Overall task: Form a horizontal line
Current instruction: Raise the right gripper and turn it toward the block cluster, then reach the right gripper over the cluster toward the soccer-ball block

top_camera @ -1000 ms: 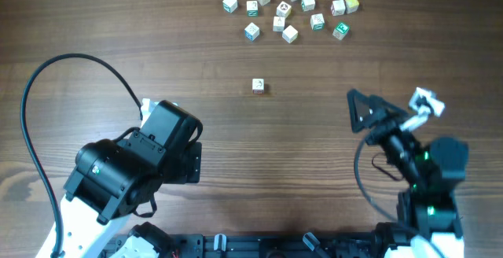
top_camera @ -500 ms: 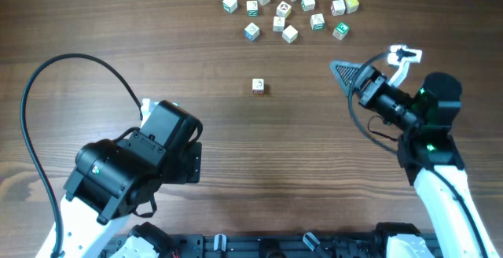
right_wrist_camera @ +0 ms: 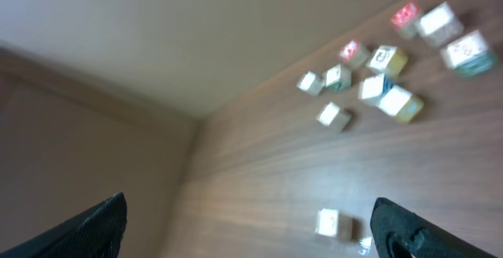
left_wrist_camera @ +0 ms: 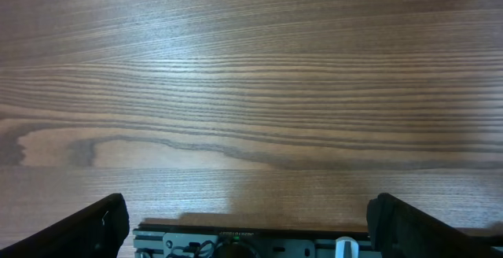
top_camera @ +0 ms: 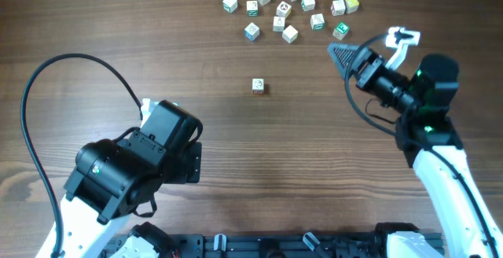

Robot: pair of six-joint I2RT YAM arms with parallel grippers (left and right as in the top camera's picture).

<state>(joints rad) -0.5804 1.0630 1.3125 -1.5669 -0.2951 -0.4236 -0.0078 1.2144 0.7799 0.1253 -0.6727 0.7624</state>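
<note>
No row of touching cubes shows in any view. Several loose letter cubes point(top_camera: 283, 10) lie scattered at the far middle of the table, with red, green and tan marks. They also show blurred in the right wrist view point(right_wrist_camera: 377, 77). One whitish cube point(top_camera: 258, 86) sits alone nearer the middle and also shows in the right wrist view point(right_wrist_camera: 328, 222). My right gripper point(top_camera: 343, 54) is open and empty, held just right of and below the cluster, jaws point(right_wrist_camera: 251, 226) wide apart. My left gripper point(left_wrist_camera: 251, 219) is open and empty, folded back at the near left point(top_camera: 189, 160).
The left arm's black cable point(top_camera: 47, 77) loops over the left side of the wooden table point(top_camera: 118, 22). A black base rail point(top_camera: 275, 246) runs along the near edge and shows in the left wrist view point(left_wrist_camera: 251, 238).
My right arm has swung forward and up the table, bringing the open gripper close to the right side of the cube cluster. The left arm and the cubes have not moved.
</note>
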